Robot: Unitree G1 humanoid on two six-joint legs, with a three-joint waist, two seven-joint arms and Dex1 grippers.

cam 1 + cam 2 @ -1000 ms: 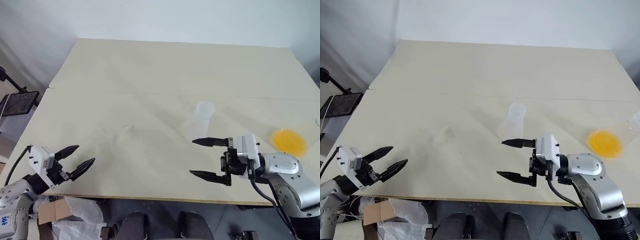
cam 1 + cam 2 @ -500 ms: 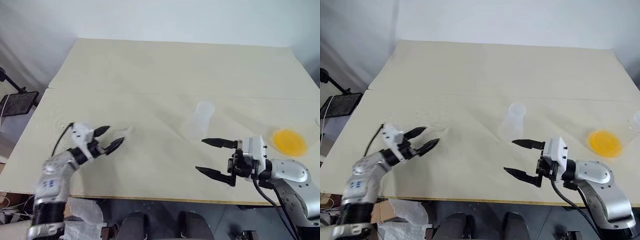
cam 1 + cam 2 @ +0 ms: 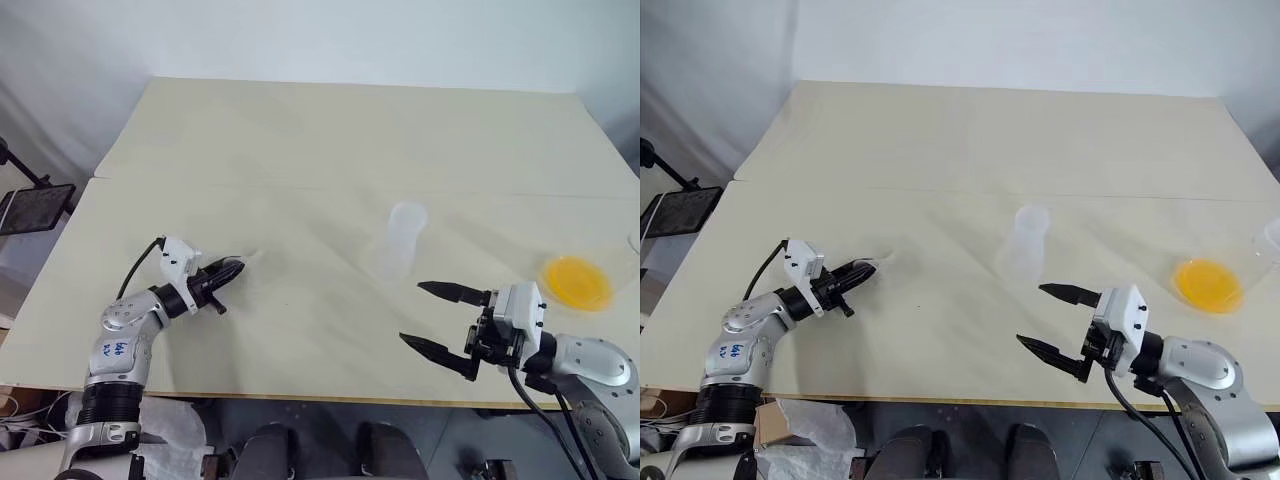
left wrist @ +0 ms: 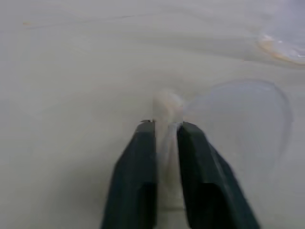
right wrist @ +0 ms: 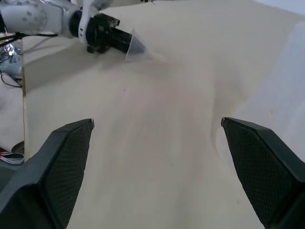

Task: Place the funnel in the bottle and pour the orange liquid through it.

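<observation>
Left eye view: left gripper point(image 3: 228, 268) sat low over the table point(image 3: 300, 150), fingers pinched together on the funnel point(image 3: 246, 259), which was barely visible as a clear cone just past the tips, on the near-left part of the table. Bottle point(image 3: 400, 240) stood upright near the table's middle, well apart from the funnel. Right gripper point(image 3: 432, 318) hovered near the front edge, jaws spread wide, nothing between them. Orange liquid point(image 3: 577, 281) was a bright pool at the far right, beyond the right gripper; its container was too clear to make out.

Right eye view: same layout. Funnel by the left fingertips, bottle between the two grippers and further back, orange liquid at right.

Left wrist view: both black fingers point(image 4: 138, 176) were clamped on the funnel's pale stem, with the cone's clear rim curving away just beyond them. Cone rested on or just above the table, couldn't tell which.

Right wrist view: right gripper's fingers point(image 5: 57, 162) stood far apart and empty. Across the table the left gripper point(image 5: 125, 43) held the funnel point(image 5: 137, 46), cone pointing away from its fingers.
</observation>
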